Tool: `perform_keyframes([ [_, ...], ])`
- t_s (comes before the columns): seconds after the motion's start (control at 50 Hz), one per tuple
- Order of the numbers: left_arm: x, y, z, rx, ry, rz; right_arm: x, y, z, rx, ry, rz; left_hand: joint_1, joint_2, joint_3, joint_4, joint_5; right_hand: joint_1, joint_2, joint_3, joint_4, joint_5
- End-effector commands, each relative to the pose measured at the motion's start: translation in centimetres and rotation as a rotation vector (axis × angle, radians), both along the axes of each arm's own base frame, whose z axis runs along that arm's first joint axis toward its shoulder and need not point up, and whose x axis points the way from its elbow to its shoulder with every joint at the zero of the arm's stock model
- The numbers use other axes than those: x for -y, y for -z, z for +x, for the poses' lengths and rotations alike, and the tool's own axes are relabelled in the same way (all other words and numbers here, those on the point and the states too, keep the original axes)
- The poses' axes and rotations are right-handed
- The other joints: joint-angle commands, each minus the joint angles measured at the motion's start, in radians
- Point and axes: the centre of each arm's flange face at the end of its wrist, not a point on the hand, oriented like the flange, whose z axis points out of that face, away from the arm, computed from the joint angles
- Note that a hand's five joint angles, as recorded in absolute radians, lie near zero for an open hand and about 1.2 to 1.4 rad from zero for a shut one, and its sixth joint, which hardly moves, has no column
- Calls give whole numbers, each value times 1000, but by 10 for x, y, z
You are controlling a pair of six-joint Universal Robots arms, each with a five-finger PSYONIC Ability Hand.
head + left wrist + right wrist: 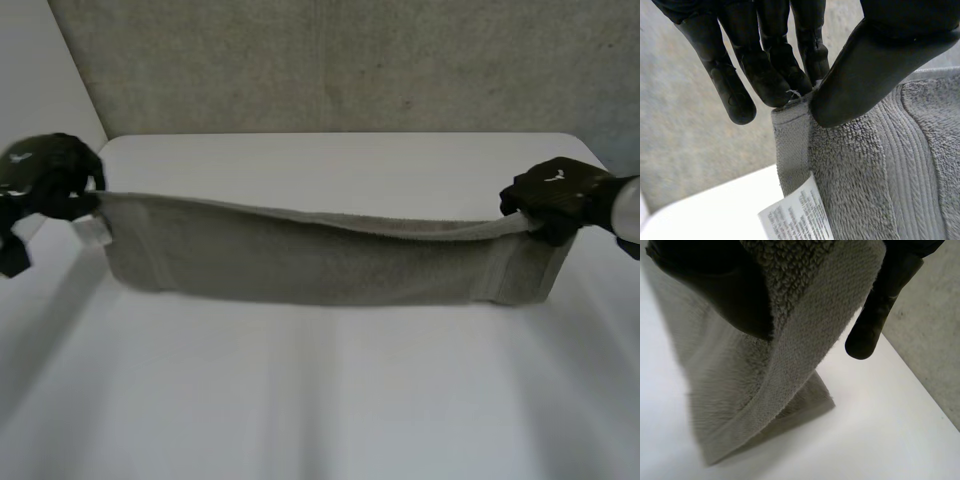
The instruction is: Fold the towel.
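From the head view, the grey towel (320, 262) is stretched wide across the white surface (320, 400). Its upper edge is raised between the two hands and its lower part rests on the surface. The left hand (50, 178) holds the towel's upper corner at one end and the right hand (558, 195) holds the upper corner at the other end, so the top edge sags slightly between them. A grey wall (330, 60) stands behind the surface. In the left wrist view, the left hand's fingers (765, 75) and its thumb (865, 75) pinch the very corner of the towel at the hem. The ribbed band and the pile run away from the thumb. A white label (797, 215) with small print hangs from the hem just under the pinched corner, above the surface. In the right wrist view, the right hand (715, 285) is closed on the towel's edge, with the cloth clamped under its dark palm side and one finger (875, 315) reaching down beside the hem. From that grip the towel drops and its lower end lies folded on the surface.
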Motion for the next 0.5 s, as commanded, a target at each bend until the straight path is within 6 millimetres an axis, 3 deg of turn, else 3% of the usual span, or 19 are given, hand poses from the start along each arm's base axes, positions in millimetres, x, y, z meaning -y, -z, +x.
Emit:
perform_keyframes([
  [0.02, 57, 59, -20, 76, -29, 121, 54, 47, 20, -39, 55, -6, 51, 9, 6, 4, 26, 10, 13, 5, 5, 6],
  [0.06, 71, 78, -28, 174, -30, 129, 61, 54, 26, -27, 61, -10, 51, 9, 6, 4, 26, 10, 13, 5, 5, 6],
  [0.12, 82, 86, -45, 254, -22, 109, 71, 65, 39, 2, 71, -17, 51, 9, 6, 4, 26, 10, 13, 5, 5, 6],
  [0.28, 108, 90, -51, 279, -84, 62, 87, 90, 55, 15, 110, -63, 51, 9, 6, 4, 26, 1, 4, -4, -4, -2],
  [0.5, 118, 93, -65, 286, -94, 22, 109, 108, 53, -2, 194, -173, 51, 9, 6, 4, 26, -48, -45, -53, -54, -52],
])
